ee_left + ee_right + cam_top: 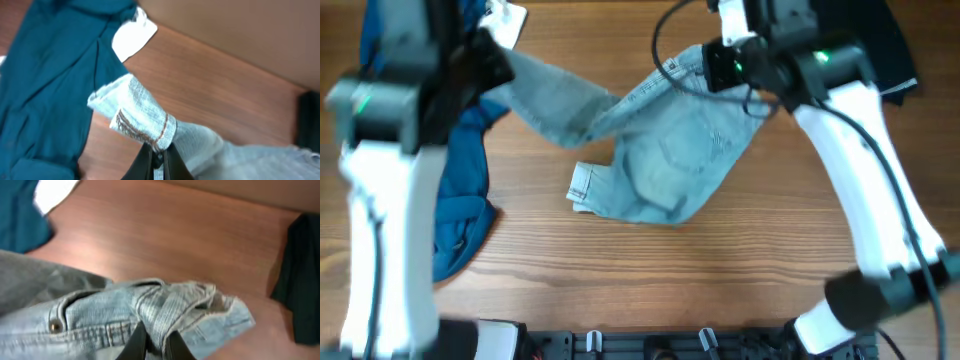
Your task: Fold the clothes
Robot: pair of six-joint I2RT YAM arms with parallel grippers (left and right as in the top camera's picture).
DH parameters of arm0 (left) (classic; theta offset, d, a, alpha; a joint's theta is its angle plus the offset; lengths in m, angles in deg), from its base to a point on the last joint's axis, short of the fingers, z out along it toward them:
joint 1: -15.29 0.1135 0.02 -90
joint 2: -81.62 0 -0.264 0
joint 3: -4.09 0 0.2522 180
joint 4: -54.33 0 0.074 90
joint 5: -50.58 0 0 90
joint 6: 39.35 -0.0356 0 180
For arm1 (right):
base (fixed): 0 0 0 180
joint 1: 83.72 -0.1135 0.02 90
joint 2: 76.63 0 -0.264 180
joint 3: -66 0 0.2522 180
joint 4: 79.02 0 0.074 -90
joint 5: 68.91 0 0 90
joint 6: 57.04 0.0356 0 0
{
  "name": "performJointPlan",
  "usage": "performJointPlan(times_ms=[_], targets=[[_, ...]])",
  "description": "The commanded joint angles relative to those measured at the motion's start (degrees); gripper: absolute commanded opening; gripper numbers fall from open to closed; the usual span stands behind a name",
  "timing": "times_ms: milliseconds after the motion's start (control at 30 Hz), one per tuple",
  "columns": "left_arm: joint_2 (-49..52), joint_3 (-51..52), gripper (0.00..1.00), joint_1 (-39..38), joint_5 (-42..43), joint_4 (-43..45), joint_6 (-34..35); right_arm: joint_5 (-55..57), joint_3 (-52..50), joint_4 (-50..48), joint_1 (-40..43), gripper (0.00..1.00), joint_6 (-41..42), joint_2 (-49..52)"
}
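Denim shorts (670, 160) hang lifted between both arms, over mid-table. Left gripper (159, 152) is clamped on a turned-up leg hem. Right gripper (154, 335) is clamped on the waistband, near the one metal button (54, 326). Fabric sags between the grips, and the other leg hem (582, 186) appears to rest on the table (620, 290).

Step in hand, as I read it: spread and lay flat before the fold.
- Pull the two grips apart evenly until the sag goes.
- Lower both together so the free leg doesn't bunch underneath.
- Land on bare wood, off the teal shirt (460, 200) just beside the left arm.
- Let go only once the cloth lies flat; these thin pinches may slip.

Count: one pair of shorts, two grippers, one teal shirt, one white patch (132, 37) at its far edge, one dark cloth (890, 50) in the far right corner.
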Motion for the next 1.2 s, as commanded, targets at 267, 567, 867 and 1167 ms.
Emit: performJointPlan(times_ms=[267,567,867,1167], targets=[[28.68,-0.22,0.04,1.55,-1.31,28.06,1.16,3.34,0.70,-26.53,7.98,0.04,3.37,23.43],[35.28,-0.24,1.00,1.55,-1.31,44.04,0.55,5.16,0.70,-37.13,11.28,0.31,7.89,27.85],[28.41,-0.24,1.00,1.46,3.80,26.56,-3.56,0.00,0.72,-27.85,11.78,1.00,7.54,20.20],[25.22,5.09,0.90,-3.39,13.33,-10.51,-16.85,-11.32,0.46,-10.82,11.78,1.00,6.25,13.81]])
